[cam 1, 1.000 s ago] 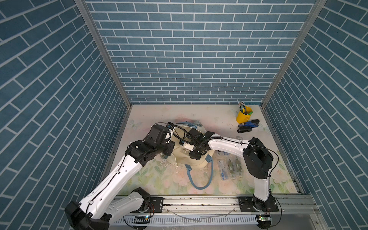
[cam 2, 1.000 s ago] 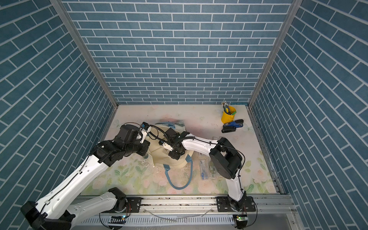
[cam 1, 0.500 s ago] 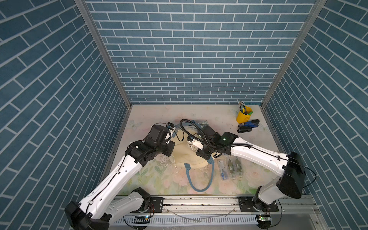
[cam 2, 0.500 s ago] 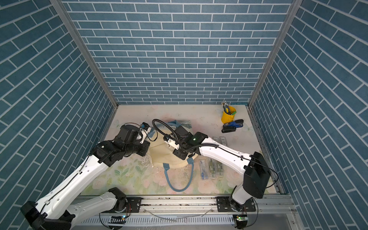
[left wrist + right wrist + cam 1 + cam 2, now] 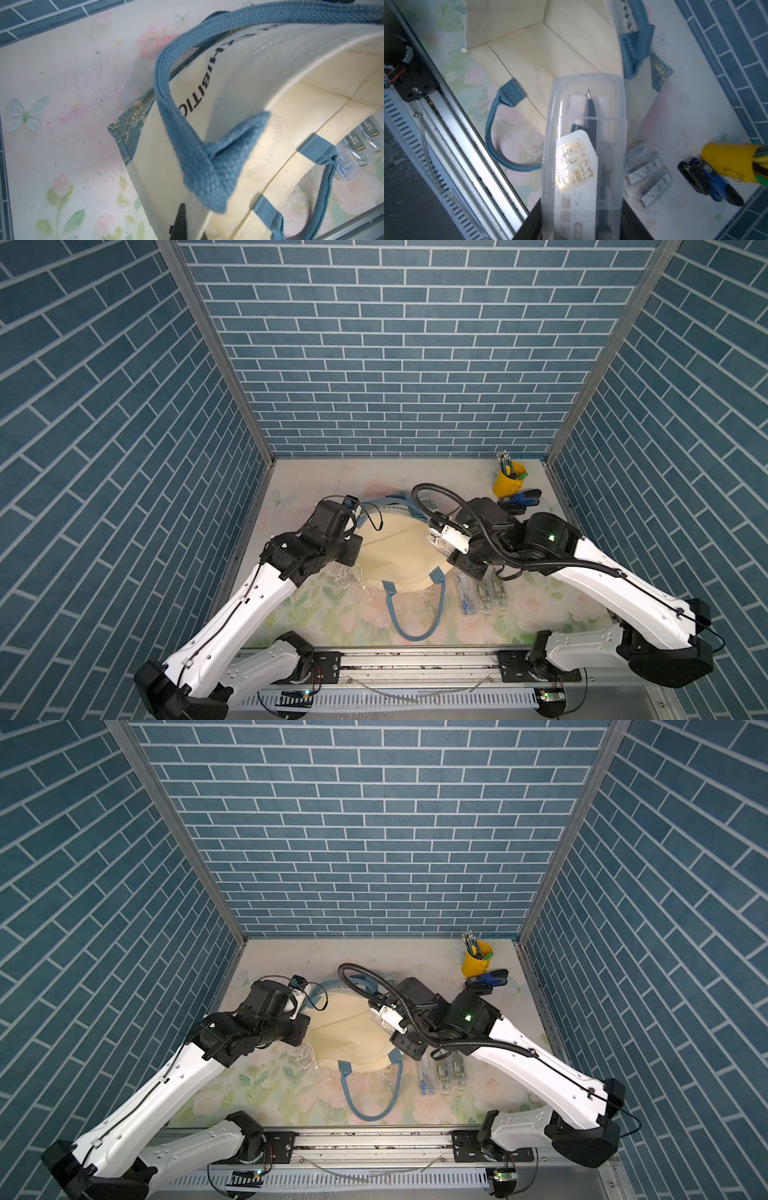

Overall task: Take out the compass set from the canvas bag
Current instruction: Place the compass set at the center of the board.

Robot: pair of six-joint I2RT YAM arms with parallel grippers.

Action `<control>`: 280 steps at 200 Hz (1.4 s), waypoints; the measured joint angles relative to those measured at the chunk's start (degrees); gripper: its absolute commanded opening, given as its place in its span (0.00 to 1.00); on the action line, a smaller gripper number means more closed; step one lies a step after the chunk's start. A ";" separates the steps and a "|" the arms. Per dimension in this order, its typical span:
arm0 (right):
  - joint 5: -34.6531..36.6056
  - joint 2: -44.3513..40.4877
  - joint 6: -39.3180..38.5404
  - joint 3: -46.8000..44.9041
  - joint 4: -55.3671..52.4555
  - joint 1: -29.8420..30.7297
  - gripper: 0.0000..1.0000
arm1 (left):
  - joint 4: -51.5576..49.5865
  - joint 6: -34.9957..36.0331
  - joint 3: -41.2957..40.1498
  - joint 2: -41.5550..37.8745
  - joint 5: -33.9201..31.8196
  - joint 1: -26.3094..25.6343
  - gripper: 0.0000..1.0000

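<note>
Grips; right end effector (image 5: 581,226): compass set (image 5: 583,145); left end effector (image 5: 186,226): canvas bag (image 5: 399,556)

My top views look down from high in front; both wrist cameras closely share the bag (image 5: 239,72).

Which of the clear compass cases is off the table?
The case gripped by the right end effector, at the canvas bag's edge; the others lie on the table.
</note>
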 measured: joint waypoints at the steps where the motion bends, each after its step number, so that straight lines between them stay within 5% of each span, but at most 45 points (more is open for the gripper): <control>1: 0.09 -0.07 0.00 0.13 -0.11 -0.22 0.28 | 0.00 0.00 0.00 0.00 0.00 0.00 0.00; 67: 1.73 0.39 -0.76 1.79 -6.49 -26.62 0.24 | -0.11 0.17 0.09 -1.01 0.81 0.00 0.00; 117: -0.59 6.29 -1.70 -12.98 -6.78 -42.10 0.25 | -0.11 0.85 0.09 -3.04 1.95 0.00 0.00; 199: -6.84 15.50 -4.70 -25.97 -4.87 -47.01 0.23 | 0.07 1.66 0.09 -3.96 2.34 0.00 0.00; 280: -6.23 12.20 -5.14 -30.58 -4.00 -49.16 0.26 | 0.26 2.12 -0.07 -4.66 2.84 0.33 0.00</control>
